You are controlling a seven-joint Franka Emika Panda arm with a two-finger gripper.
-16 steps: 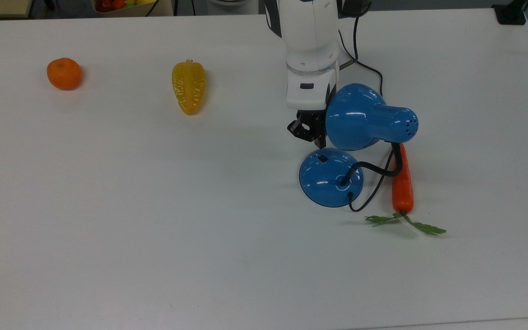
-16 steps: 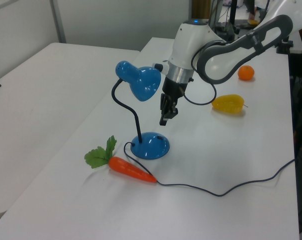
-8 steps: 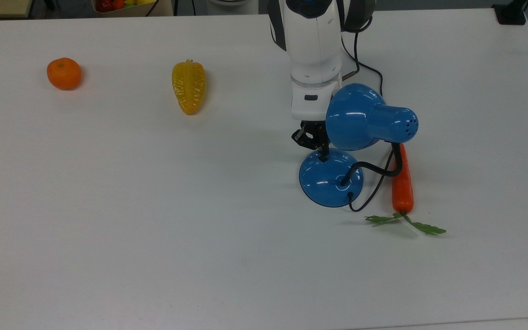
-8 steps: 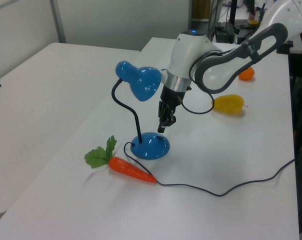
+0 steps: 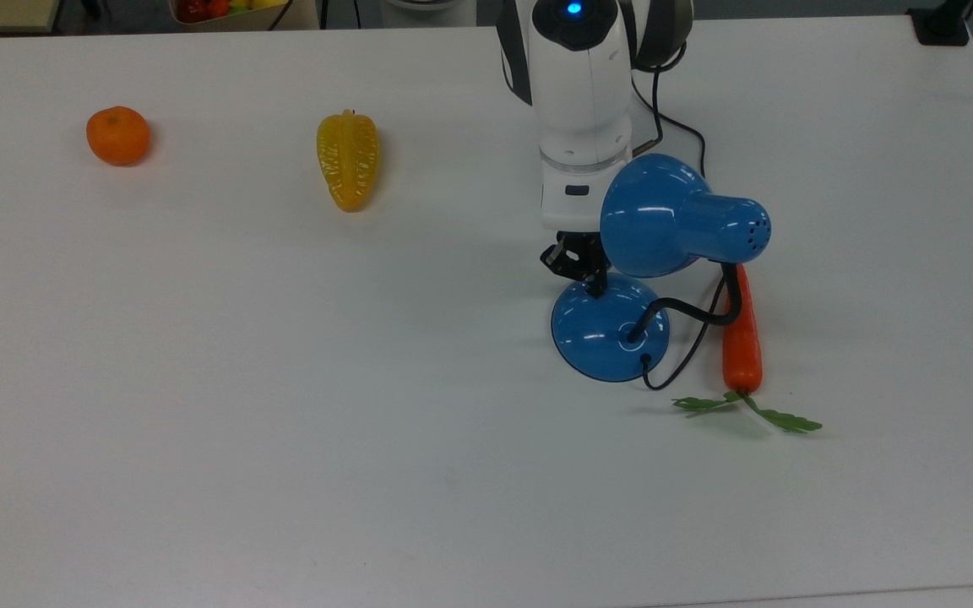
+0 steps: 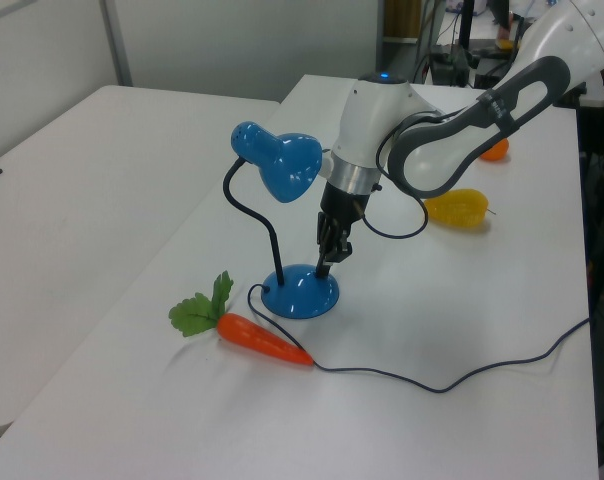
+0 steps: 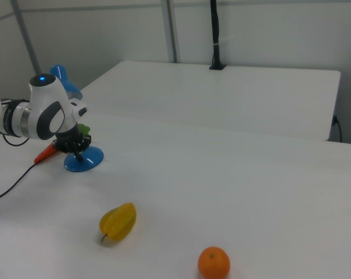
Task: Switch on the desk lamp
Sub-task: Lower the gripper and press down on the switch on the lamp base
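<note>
The white, matte surface [image 5: 284, 405] spans the whole top view. Right of centre in that frame stands the desk lamp [image 5: 681, 218]: a glossy blue bell-shaped shade on a black bendy neck, rising from a round domed base [image 5: 596, 338] with a thin black cord trailing off. The white arm comes down from the upper middle of the top view, and its dark tool [image 5: 589, 274] sits at the base's upper edge, tucked under the shade. In the left view the tool [image 6: 325, 262] points almost straight down, its tip on or just above the dome, where the switch should lie; I judge the press is under way or about to land. The fingers look drawn close together, holding nothing. To the lower right of the base lies a smooth orange carrot [image 5: 741, 338] with green leaves; a ribbed yellow fruit [image 5: 347, 160] and a small orange [image 5: 118, 135] sit well apart at upper left.
</note>
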